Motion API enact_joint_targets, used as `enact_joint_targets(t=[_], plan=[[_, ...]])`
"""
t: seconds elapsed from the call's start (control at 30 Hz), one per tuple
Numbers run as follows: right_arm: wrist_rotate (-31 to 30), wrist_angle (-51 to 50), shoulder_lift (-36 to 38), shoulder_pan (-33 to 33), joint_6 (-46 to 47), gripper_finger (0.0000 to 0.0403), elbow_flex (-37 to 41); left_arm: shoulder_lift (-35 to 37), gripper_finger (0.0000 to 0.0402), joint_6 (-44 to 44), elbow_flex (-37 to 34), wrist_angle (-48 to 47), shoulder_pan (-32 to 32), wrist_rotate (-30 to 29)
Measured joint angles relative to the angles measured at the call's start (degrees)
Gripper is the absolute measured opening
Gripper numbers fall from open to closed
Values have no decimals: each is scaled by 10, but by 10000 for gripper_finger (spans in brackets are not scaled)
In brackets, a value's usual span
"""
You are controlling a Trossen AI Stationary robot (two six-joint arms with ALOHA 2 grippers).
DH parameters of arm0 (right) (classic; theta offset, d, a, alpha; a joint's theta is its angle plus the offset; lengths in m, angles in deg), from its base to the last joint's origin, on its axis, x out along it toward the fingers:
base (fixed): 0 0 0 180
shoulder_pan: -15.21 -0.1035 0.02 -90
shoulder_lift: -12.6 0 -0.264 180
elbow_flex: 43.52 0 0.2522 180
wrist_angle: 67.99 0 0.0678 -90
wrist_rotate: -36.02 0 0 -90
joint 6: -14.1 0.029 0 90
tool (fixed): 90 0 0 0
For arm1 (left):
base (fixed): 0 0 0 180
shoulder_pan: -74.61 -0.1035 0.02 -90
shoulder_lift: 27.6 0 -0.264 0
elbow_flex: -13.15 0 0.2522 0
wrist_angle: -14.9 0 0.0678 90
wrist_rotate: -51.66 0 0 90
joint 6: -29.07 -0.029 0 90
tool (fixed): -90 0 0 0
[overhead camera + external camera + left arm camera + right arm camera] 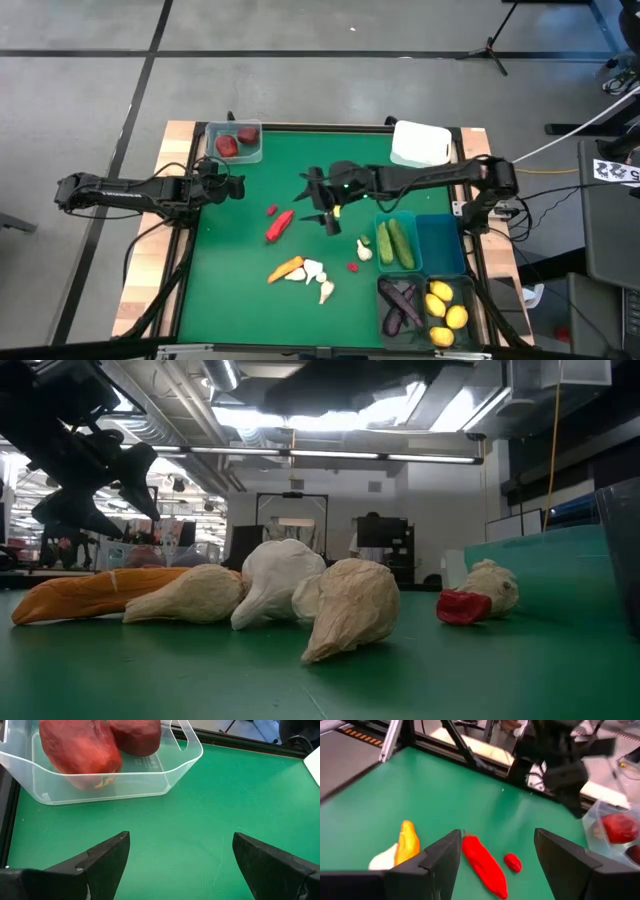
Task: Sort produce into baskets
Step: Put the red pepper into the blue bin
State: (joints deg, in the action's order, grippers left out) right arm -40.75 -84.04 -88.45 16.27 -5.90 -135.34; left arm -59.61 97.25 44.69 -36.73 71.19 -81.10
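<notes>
Right tool [495, 857] open, empty, above the red pepper [483, 865] lying mid-table [260, 240]. Pepper looks light, smooth, likely slippery; best gripped across its thick middle. Left tool [177, 855] wide open, empty, just beside the clear bin [175, 775].

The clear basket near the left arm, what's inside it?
Two dark red round fruits sit inside the clear basket, touching each other. Anything lying beneath them is hidden.
</notes>
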Motion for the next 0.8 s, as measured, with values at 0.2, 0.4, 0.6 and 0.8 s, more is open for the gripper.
enact_joint_targets(t=[0.2,0.4,0.6,0.8], plan=[[12,12,-93,10,-21,248,-42,0,345,-5,0,-2,0,0],[29,-72,-194,12,-55,248,-161,0,345,-6,0,-1,0,0],[31,-114,-267,12,-90,248,-243,0,345,-7,0,-4,0,0],[34,-112,-309,12,-109,248,-252,0,345,-9,-5,-6,0,0]])
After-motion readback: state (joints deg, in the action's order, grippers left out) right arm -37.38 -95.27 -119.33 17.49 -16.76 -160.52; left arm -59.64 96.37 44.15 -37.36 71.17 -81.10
